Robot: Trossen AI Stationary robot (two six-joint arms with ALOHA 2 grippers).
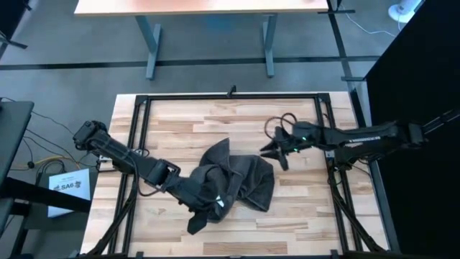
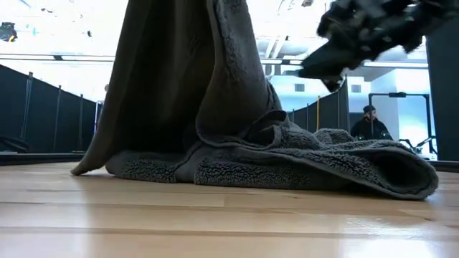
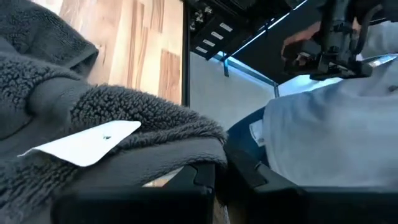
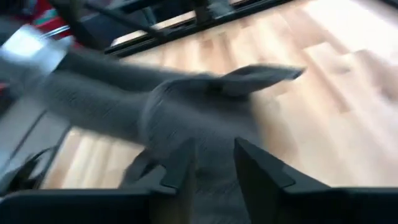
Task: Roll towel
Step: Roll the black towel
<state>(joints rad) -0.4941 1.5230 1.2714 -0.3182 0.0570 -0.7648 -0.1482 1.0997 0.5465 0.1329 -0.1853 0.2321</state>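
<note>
The towel [image 1: 241, 180] lies crumpled at the table's [image 1: 309, 216] middle, nearer the front edge, one part hoisted by our left gripper [image 1: 215, 203], whose fingers pinch its hem beside the white tag [image 3: 87, 142]. Our right gripper [image 1: 277, 150] hovers just off the towel's right edge, fingers slightly parted and empty. We judge the left arm nearer.
</note>
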